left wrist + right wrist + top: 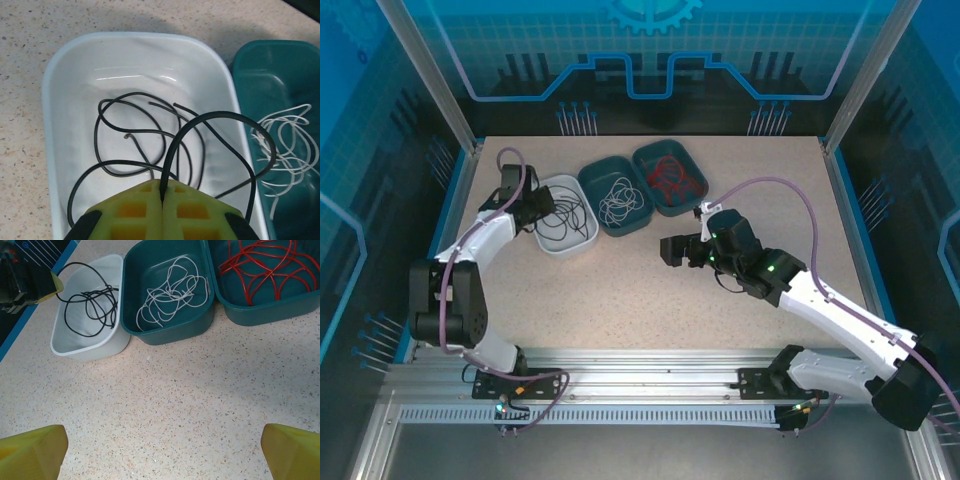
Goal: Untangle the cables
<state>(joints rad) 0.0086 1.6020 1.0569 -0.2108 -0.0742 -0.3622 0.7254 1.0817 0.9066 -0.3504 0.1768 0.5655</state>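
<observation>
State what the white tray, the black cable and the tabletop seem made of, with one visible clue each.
White tray: likely moulded plastic, glossy; highlight streaks on its inner wall.
Black cable, pinched in the shut left gripper: probably plastic-sheathed wire, smooth; it holds springy loops.
Tabletop: speckled stone-look surface, matte; laminate or composite, cannot tell which.

In the top view three trays stand in a row on the table (620, 300), at the upper middle of the frame, each a step higher to the right: left tray (560, 250), middle tray (605, 172), right tray (650, 152), sides touching. Each holds its own cables (623, 200). The left gripper (545, 208) hangs over the left tray's left edge. The right gripper (668, 252) sits below the right tray.
</observation>
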